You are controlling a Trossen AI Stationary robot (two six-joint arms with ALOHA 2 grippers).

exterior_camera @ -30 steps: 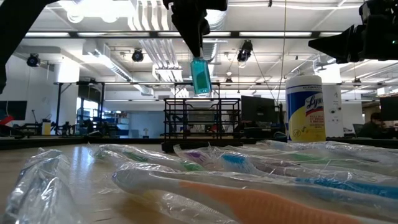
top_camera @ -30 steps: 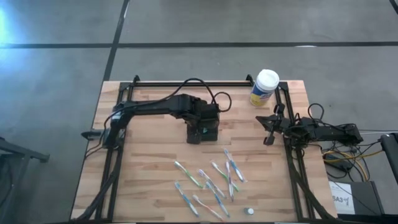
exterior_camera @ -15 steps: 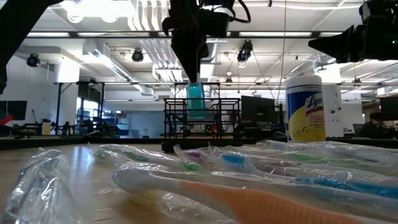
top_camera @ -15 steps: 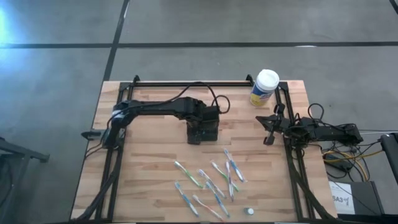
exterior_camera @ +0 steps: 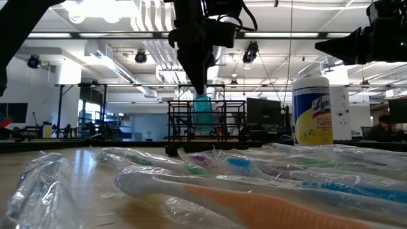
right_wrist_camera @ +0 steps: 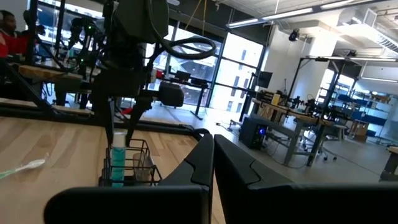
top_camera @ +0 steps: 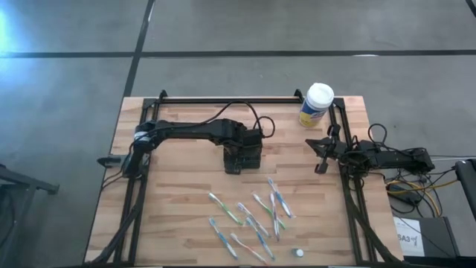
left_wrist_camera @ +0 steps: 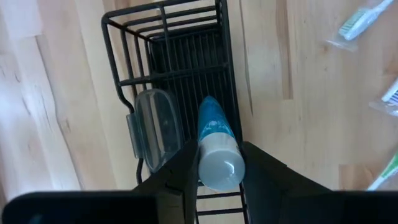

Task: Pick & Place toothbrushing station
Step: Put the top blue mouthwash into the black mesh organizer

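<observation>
Teal tube (left_wrist_camera: 214, 127) lowered further into basket (left_wrist_camera: 177, 74)

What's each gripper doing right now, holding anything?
Left gripper: closed on a blue toothpaste tube, lowered into the black wire basket.
Right gripper: shut, empty, parked at the table's right edge.

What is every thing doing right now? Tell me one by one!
Left hand: shut on the blue tube, over the basket.
Blue tube: held upright, partly down inside the basket.
Black wire basket: standing on the table.
Right hand: shut, empty, waiting at the table's right side.
Wipes canister: upright, lid on.
Toothbrushes: lying wrapped on the table.
</observation>
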